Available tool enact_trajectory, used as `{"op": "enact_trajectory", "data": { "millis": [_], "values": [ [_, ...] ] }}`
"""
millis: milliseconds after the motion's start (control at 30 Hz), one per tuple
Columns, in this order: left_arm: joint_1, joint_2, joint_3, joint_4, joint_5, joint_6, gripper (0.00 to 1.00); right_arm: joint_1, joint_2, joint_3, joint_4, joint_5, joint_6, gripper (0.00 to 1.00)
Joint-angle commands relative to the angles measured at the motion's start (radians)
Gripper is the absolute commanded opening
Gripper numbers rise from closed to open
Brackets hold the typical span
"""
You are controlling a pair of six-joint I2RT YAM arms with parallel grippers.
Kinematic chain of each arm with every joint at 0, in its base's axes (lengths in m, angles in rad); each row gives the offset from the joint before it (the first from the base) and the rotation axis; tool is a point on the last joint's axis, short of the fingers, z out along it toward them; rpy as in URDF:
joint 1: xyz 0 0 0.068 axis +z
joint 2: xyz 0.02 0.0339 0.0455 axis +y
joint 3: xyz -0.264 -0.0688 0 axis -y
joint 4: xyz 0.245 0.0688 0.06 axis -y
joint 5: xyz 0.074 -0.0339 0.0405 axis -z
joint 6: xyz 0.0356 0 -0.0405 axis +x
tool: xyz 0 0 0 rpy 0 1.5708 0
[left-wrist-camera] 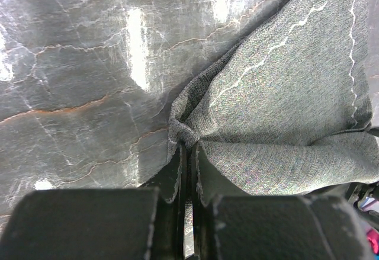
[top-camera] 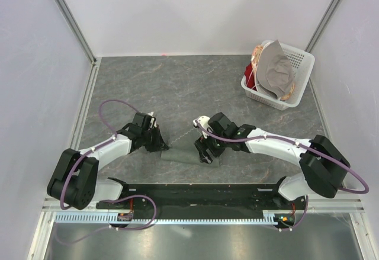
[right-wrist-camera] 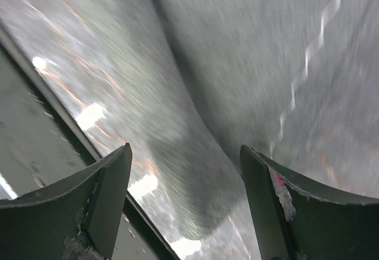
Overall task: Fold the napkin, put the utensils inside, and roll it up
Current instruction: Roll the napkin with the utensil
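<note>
The dark grey-green napkin (top-camera: 185,155) lies on the table between my two grippers, with only its near edge in a narrow roll. My left gripper (top-camera: 161,145) is shut on the roll's left end. In the left wrist view the cloth (left-wrist-camera: 278,112) bunches into a pinch at the closed fingertips of the gripper (left-wrist-camera: 188,147). My right gripper (top-camera: 206,153) is open over the roll's right end. In the blurred right wrist view the napkin (right-wrist-camera: 254,64) lies beyond the spread jaws of that gripper (right-wrist-camera: 185,153), with nothing held. The spoon is hidden or out of view.
A white basket (top-camera: 300,70) stands at the back right with a paler grey-beige cloth (top-camera: 275,70) and red and orange things in it. The black base rail (top-camera: 201,192) runs along the table's near edge. Walls close in left, right and back.
</note>
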Motion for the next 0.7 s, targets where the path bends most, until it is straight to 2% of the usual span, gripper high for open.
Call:
{"op": "enact_trajectory", "data": {
  "millis": [0,467,600,667],
  "values": [
    [0.002,0.009,0.023,-0.038,0.01,0.03,0.02,0.002,-0.012,-0.045,-0.036,0.055,0.051,0.82],
    [0.002,0.021,0.028,-0.046,0.006,0.034,0.02,0.002,-0.032,-0.077,-0.108,0.071,0.132,0.65],
    [0.002,0.041,0.038,-0.044,0.01,0.039,0.02,0.002,-0.033,-0.067,-0.13,0.086,0.137,0.65],
    [0.0,0.052,0.043,-0.041,0.018,0.04,0.02,0.002,-0.047,-0.042,-0.151,0.109,0.132,0.73]
  ]
}}
